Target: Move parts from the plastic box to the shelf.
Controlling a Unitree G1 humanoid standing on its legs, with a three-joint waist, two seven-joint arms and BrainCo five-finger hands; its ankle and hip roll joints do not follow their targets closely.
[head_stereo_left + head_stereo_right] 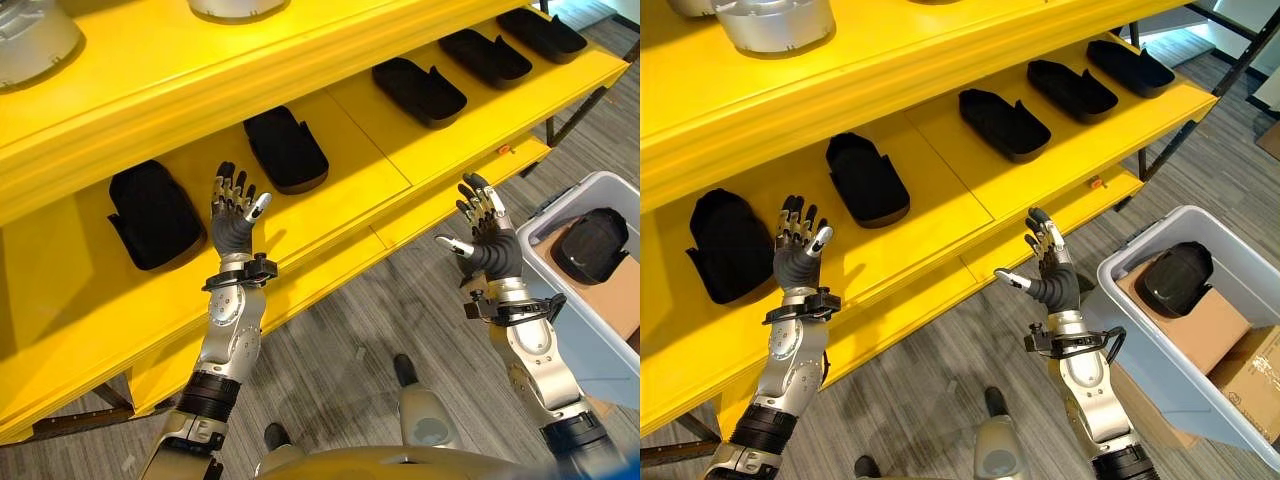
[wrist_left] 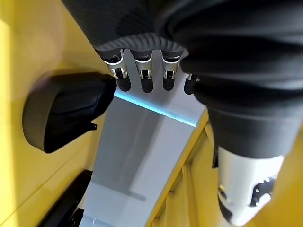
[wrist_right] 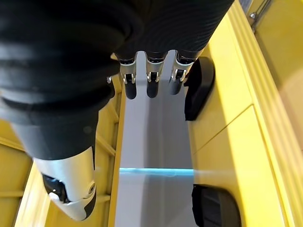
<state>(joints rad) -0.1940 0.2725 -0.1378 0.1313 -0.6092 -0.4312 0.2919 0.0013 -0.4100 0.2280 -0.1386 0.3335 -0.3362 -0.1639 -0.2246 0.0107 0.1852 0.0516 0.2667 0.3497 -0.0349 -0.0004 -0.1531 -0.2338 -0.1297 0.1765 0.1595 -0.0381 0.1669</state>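
Hovering empty before shelf (image 1: 330,215)
Left hand (image 1: 233,222) and right hand (image 1: 487,240) raised, fingers spread; 1 part (image 1: 1174,277) in box (image 1: 1240,262).

Grey wood-plank flooring (image 1: 400,300) runs beneath a bright yellow shelving unit (image 1: 300,60) with dark metal legs (image 1: 575,115). Light falls across its tiers, and cardboard boxes (image 1: 1250,380) stand on the floor at the right.

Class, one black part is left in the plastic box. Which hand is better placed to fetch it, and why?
The right hand: it hangs open beside the plastic box holding the black part, while the left hand is over the shelf.
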